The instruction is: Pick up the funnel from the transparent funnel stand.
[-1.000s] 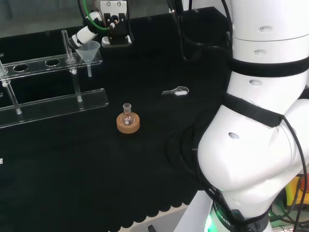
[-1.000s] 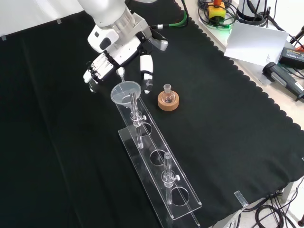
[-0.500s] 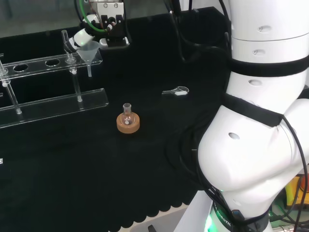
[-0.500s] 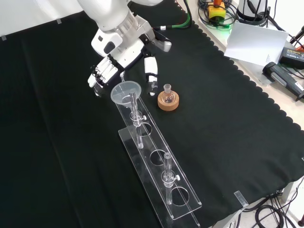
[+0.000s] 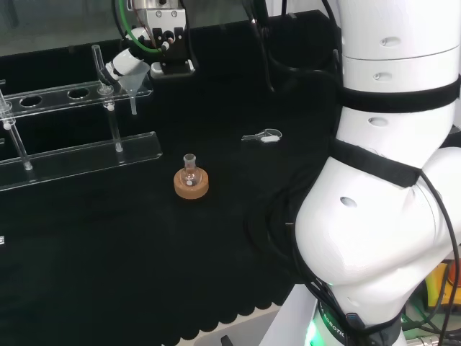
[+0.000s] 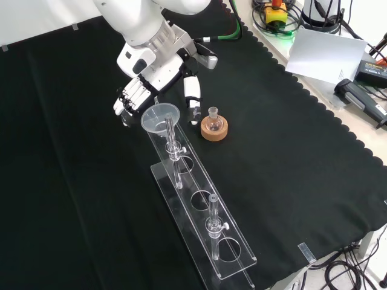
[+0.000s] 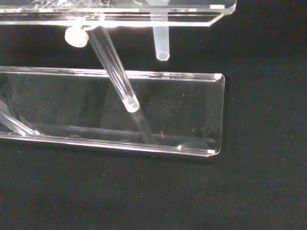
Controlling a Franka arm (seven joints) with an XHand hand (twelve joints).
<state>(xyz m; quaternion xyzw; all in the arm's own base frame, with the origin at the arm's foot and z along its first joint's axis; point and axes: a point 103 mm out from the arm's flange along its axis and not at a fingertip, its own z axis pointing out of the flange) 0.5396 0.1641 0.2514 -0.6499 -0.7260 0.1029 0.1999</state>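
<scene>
A: Status on the hand (image 6: 140, 90)?

B: It is seen spread at the end of the transparent funnel stand (image 6: 202, 226), fingers (image 6: 126, 99) on one side of the funnel (image 6: 160, 118) and the thumb (image 6: 192, 96) on the other, in the front view. Nothing is gripped. The digits are only slightly bent, so the hand is taken as open.

A: Funnel position?

B: It is seated in the end hole of the stand's upper plate, just below and between fingers and thumb. The stem (image 7: 161, 43) is seen hanging through the plate in the wrist view. Contact with the rim is hard to judge from the head view, where the hand (image 5: 122, 63) overlaps the cone (image 5: 132, 76); probably none yet.

A: How should the grasp be done?

B: The cone should be centred between thumb and fingers, then closed on near the rim. The lift should be kept straight up until the stem is clear of the hole; any tilt is likely to drag the stand. The upright rod (image 6: 170, 134) beside the funnel should be avoided. The small flask on its cork ring (image 6: 214, 130), just past the thumb, should not be clipped.

A: Any markings?

B: No readable writing or labels are made out on the funnel, stand or hand.
</scene>
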